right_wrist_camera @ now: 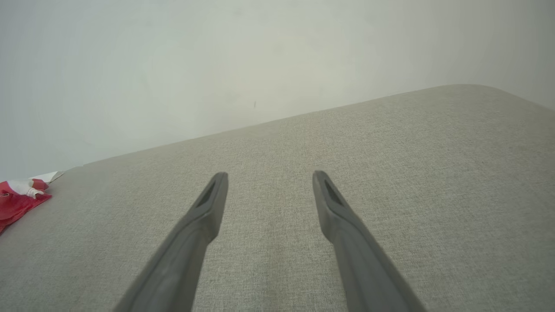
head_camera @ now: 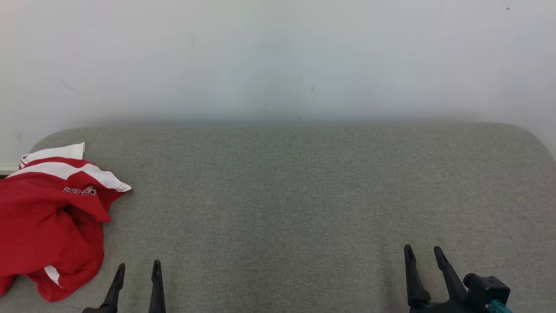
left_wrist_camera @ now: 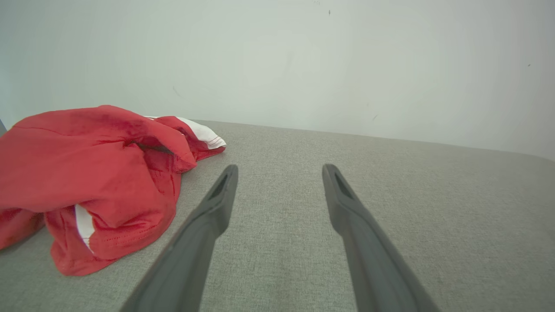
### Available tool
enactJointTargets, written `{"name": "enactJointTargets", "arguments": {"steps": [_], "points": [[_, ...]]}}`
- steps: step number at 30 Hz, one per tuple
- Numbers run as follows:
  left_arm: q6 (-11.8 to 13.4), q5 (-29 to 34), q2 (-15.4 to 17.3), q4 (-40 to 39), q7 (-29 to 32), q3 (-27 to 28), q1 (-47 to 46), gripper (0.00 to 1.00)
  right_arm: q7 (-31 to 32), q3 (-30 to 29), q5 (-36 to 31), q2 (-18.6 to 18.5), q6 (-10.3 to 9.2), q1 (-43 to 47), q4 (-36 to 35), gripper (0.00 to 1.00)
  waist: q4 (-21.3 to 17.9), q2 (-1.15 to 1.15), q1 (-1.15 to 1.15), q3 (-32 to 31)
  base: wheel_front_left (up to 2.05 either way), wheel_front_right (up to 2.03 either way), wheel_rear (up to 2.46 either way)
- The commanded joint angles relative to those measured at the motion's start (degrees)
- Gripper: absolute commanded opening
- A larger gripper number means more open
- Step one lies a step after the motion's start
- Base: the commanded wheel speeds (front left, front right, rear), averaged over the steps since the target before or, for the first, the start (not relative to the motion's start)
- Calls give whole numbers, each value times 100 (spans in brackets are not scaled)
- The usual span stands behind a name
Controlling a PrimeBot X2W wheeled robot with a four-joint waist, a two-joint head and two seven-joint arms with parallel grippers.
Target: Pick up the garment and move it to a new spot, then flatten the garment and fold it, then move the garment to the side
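Note:
The garment [head_camera: 47, 217] is a red shirt with white stripes, lying crumpled at the left edge of the grey fabric surface [head_camera: 286, 195]. My left gripper [head_camera: 138, 266] stands open at the lower left, just right of the garment's near end and apart from it. In the left wrist view the garment [left_wrist_camera: 86, 173] bunches up left of my open left gripper [left_wrist_camera: 279, 170], with nothing between the fingers. My right gripper [head_camera: 423, 248] is open at the lower right over bare fabric. The right wrist view has the right gripper [right_wrist_camera: 269, 175] open, and a corner of the garment [right_wrist_camera: 19, 199] at the far left.
A plain white wall [head_camera: 278, 56] rises right behind the surface's far edge. The surface has rounded far corners [head_camera: 527, 132]. A wide stretch of grey fabric lies between the garment and the right gripper.

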Motion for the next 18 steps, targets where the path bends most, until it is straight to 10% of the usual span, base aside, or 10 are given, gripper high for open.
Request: {"name": "enactJointTargets", "arguments": {"steps": [1, 18], "points": [[-19, 98, -23, 3, -50, 20, 31, 100, -44, 20, -70, -6, -11, -34, 1, 100, 3, 0, 0, -3, 0, 0, 0], [-273, 460, -193, 115, -173, 301, 52, 100, -140, 93, -423, -6, -12, -88, 221, 100, 13, 0, 0, -23, 0, 0, 0]]}}
